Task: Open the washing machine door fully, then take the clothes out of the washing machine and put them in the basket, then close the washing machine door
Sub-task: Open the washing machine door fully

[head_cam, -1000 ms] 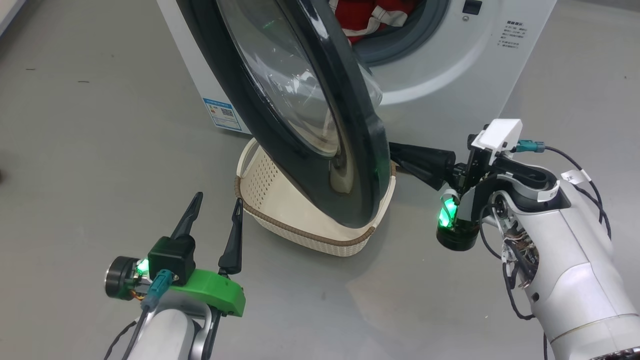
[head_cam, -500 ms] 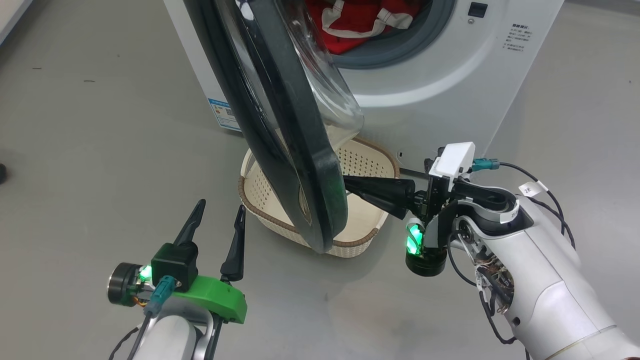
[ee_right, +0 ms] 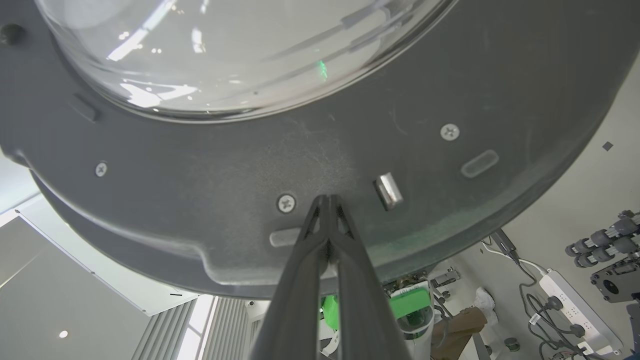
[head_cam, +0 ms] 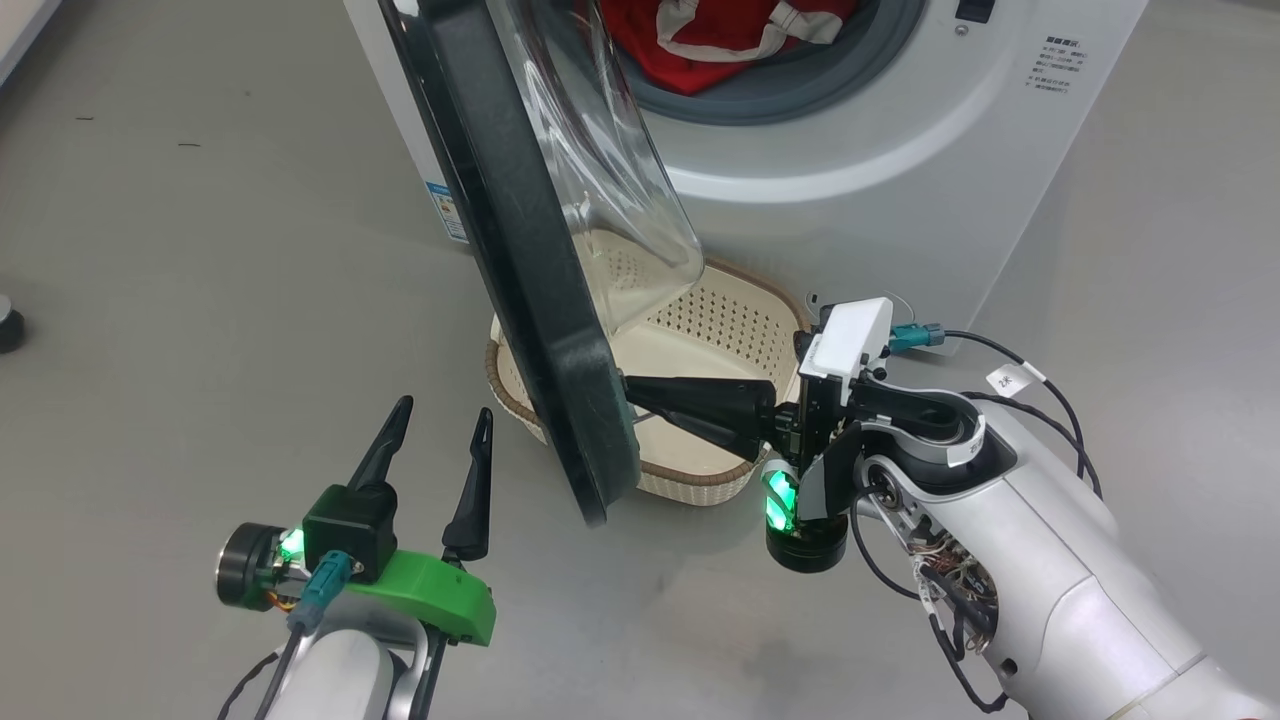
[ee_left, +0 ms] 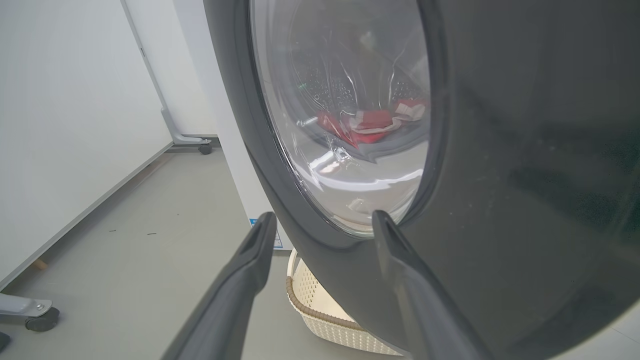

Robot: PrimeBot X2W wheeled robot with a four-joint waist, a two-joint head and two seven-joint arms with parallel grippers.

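Right tool [head_cam: 632, 390]: both dark fingers pinched together with nothing between them. The tips are pressed on the inner face of the washing machine door [head_cam: 530, 300], the large round one with a glossy black rim and a bulging clear glass bowl. Contact is low on the dark inner panel, just below the glass, between a screw and a small metal latch tab [ee_right: 388, 190].

The door is partly swung out from the big white front-loading washing machine [head_cam: 900, 170], nearly edge-on to the head camera.

Left tool [head_cam: 444, 408]: fingers spread wide and empty, on the door's outer side, near the rim with a gap between.

The clothes [head_cam: 700, 35], a bright red garment with white trim, lie in the drum mouth, well apart from both tools.

The small cream perforated plastic basket [head_cam: 720, 320] with a brown rim sits on the grey floor [head_cam: 150, 300] in front of the washer, under the door's lower edge. The right tool's fingers are above it.
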